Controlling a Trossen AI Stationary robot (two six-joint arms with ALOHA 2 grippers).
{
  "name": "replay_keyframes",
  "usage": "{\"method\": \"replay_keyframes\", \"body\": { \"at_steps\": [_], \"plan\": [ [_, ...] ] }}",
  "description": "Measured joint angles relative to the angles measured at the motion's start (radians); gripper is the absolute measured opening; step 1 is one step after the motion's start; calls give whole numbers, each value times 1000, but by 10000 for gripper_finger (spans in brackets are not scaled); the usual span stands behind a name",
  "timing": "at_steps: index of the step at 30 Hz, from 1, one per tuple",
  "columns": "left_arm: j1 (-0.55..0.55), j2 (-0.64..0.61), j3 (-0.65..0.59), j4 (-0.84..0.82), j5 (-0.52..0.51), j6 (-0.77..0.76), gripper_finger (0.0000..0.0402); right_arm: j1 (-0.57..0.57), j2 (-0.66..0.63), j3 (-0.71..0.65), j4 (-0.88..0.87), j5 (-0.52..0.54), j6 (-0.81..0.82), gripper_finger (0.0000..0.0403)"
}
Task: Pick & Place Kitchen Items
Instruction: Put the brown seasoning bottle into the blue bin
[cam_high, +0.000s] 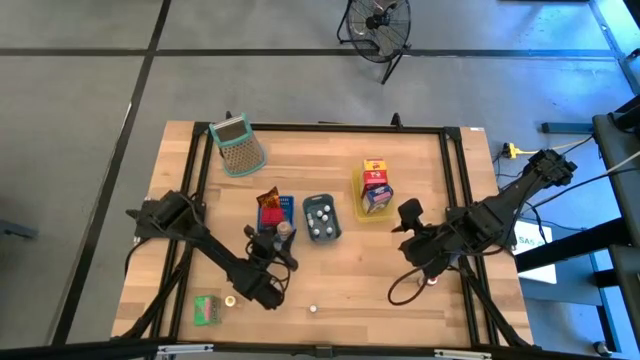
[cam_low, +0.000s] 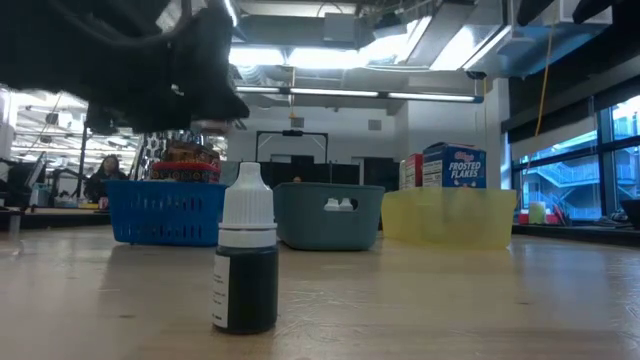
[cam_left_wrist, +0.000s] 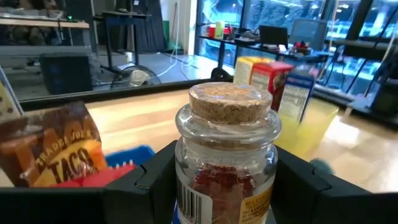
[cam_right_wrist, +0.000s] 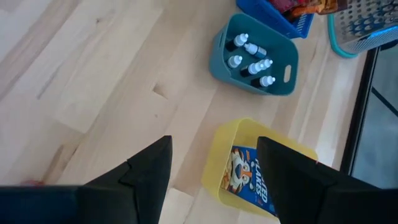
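Cork-stoppered and made of clear glass, a small jar with red contents is clamped between the two dark fingers of the left gripper, as the left wrist view shows. From above, this gripper is seen at the near edge of the blue tray, with the left arm stretched diagonally from the desk's left edge, bent at an elbow near the front edge, and turned back towards the middle. A brown taco packet is stood in the blue tray just beside the jar.

The right gripper is held over the right half of the desk with its fingers apart and nothing between them, pointed down towards the yellow tray; its arm is reached in from the right edge. Small cartons are stood upright in the yellow tray. Several white-capped dropper bottles are laid in the grey-blue tray between the other two trays.

Near the front edge, one dark dropper bottle is stood upright. A green carton is laid at the front left corner. A green-rimmed metal box grater is stood near the far left corner.
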Motion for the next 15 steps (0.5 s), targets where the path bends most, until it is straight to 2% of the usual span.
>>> {"method": "replay_keyframes", "body": {
  "at_steps": [6, 15],
  "plan": [
    [21, 49, 0, 15, 18, 18, 191, -4, 0, 0, 41, 0, -1, 236],
    [32, 55, 0, -8, 89, 24, 191, -5, 0, 0, 75, -23, 0, 236]
  ]
}}
